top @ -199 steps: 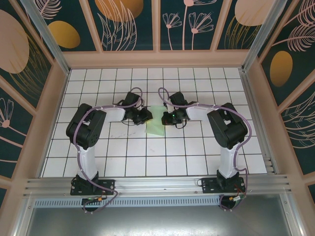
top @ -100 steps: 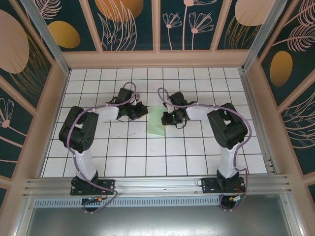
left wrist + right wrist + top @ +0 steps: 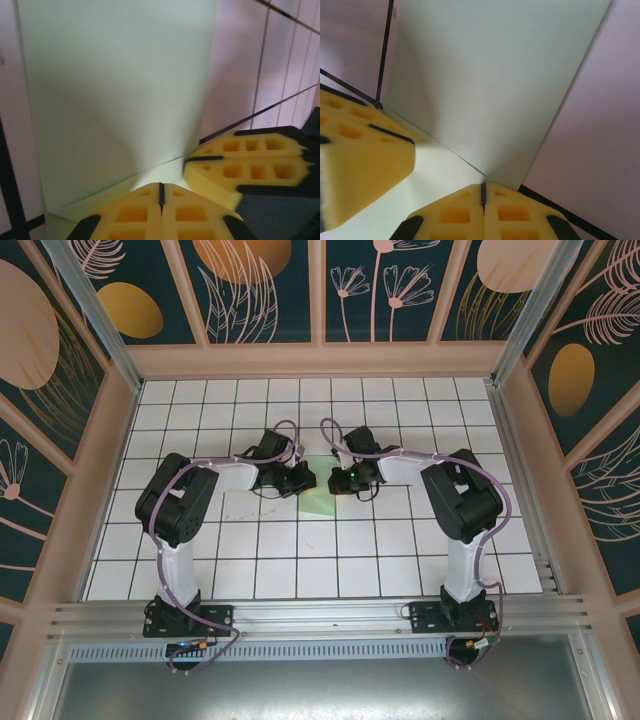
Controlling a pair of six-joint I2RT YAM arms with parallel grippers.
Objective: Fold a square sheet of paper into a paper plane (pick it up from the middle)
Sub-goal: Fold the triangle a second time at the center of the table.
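The square sheet of paper (image 3: 319, 498), pale mint green, lies on the tiled table between both grippers, with one layer folded over another. My left gripper (image 3: 302, 478) is shut, its tips down on the paper's left side. My right gripper (image 3: 339, 478) is shut too, on the paper's right side. In the left wrist view the paper (image 3: 115, 80) spreads ahead of my shut left gripper (image 3: 161, 185), a fold edge runs just past the tips, and the right gripper's yellow fingers (image 3: 245, 165) stand close by. The right wrist view has my shut right gripper (image 3: 482, 185) at a fold edge of the paper (image 3: 490, 75). A paper plane is out of view.
The white gridded table (image 3: 300, 550) is boxed in by wooden walls (image 3: 110, 480) on three sides, with an aluminium rail (image 3: 320, 618) along the near edge. The left arm's elbow (image 3: 176, 502) and the right arm's elbow (image 3: 462, 498) rise on either side of the middle.
My left gripper swung away to the left off the paper, then came back onto its left side and closed. The right gripper stayed put on the paper.
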